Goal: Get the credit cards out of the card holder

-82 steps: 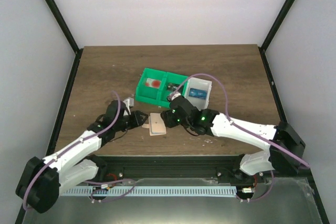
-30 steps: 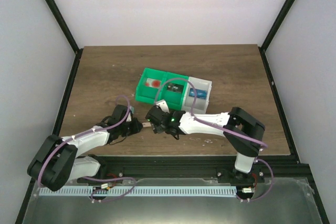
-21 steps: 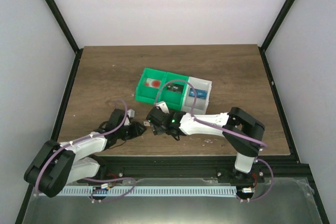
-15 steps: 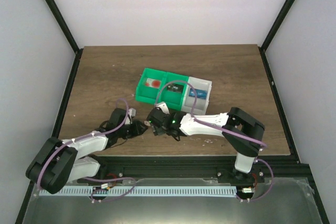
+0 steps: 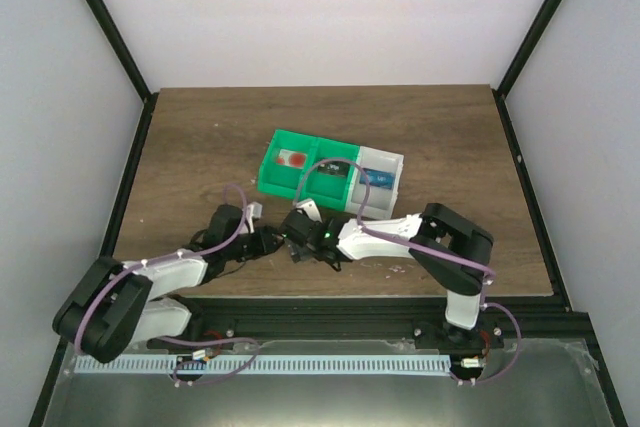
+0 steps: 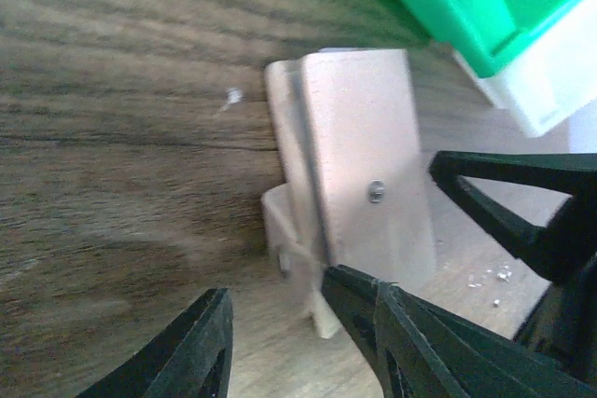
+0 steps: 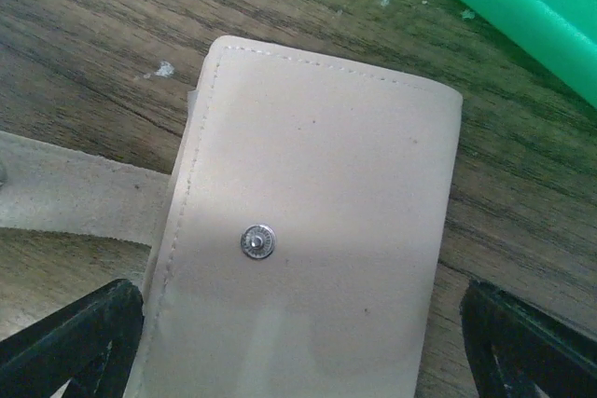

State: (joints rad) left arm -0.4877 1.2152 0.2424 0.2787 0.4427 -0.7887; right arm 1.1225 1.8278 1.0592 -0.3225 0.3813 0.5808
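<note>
The card holder [image 7: 308, 230] lies closed on the table, tan-pink side up, with a metal snap stud [image 7: 257, 241] on top. My right gripper [image 7: 298, 323] is open, one finger on each side of the holder. In the left wrist view the holder [image 6: 364, 137] lies ahead, and its strap tab [image 6: 294, 263] sticks out between the fingers of my open left gripper [image 6: 278, 291]. In the top view both grippers, left [image 5: 265, 244] and right [image 5: 297, 237], meet over the holder and hide it. No card shows on the holder.
A green bin [image 5: 300, 167] with two compartments and a white bin [image 5: 380, 175] stand just behind the grippers. A red item [image 5: 292, 159] lies in the green bin and a blue one [image 5: 378, 179] in the white bin. The green bin's edge [image 7: 522, 6] is close to the holder.
Since 2.7 s ago the right gripper has swung left over the holder and the left gripper has come up to it. In the last second the left gripper edged right.
</note>
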